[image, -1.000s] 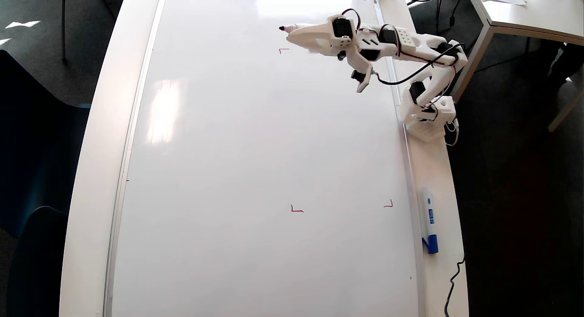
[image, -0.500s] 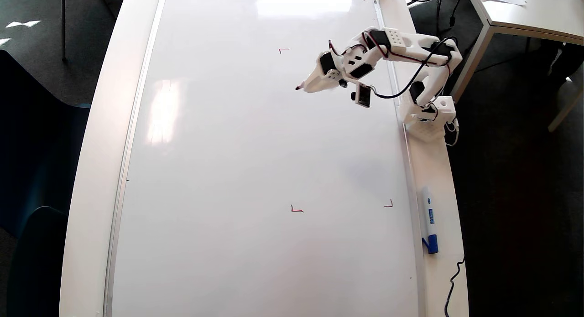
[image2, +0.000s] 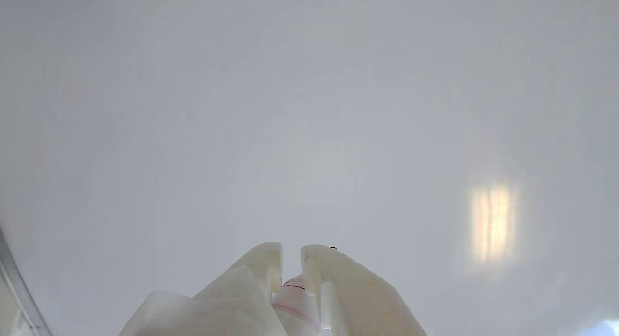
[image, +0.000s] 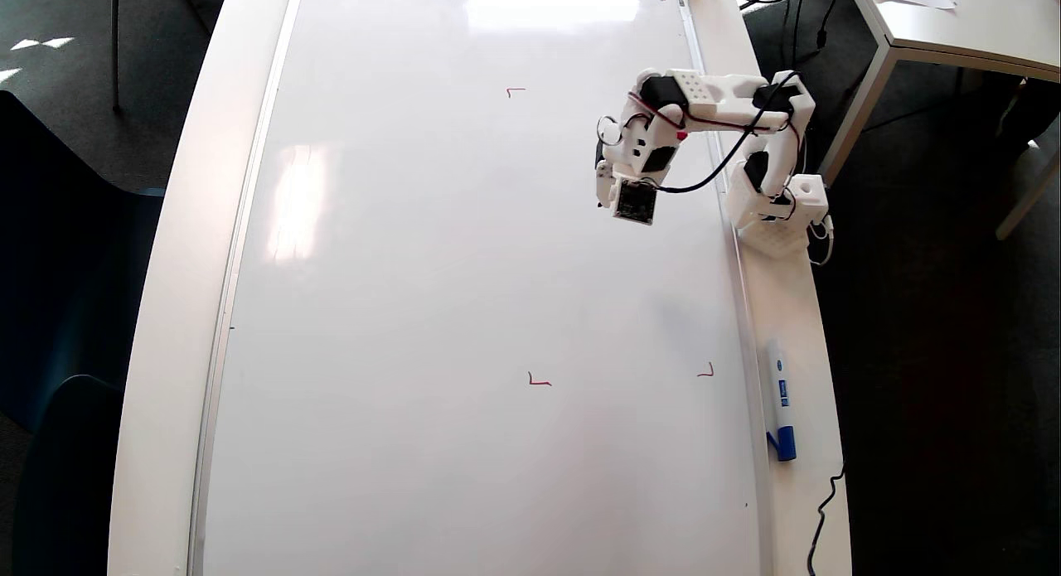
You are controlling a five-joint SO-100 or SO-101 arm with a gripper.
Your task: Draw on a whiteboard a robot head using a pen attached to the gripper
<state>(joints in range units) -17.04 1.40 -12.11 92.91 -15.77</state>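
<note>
The whiteboard [image: 431, 311] fills most of the overhead view, glossy white in a thin silver frame [image: 225, 311]. No robot head shows on it; only small red corner marks [image: 539, 381] do. My gripper [image: 603, 186] points straight down at the board's upper right part, close to the arm's base. In the wrist view the gripper [image2: 291, 258] rises from the bottom edge, its white fingers [image2: 263, 268] shut on the pen [image2: 292, 297]. Of the pen, a white barrel with thin red rings shows between them. Its tip is hidden in both views.
A white marker with a blue cap [image: 780, 398] lies on the table strip right of the board. The arm's base [image: 779, 215] stands on that strip, and a black cable [image: 821, 518] hangs at the lower right. Another table [image: 953, 21] is at the top right.
The arm has folded back toward its base. The gripper swung from the board's upper middle down and to the right, and now points downward instead of lying stretched out to the left.
</note>
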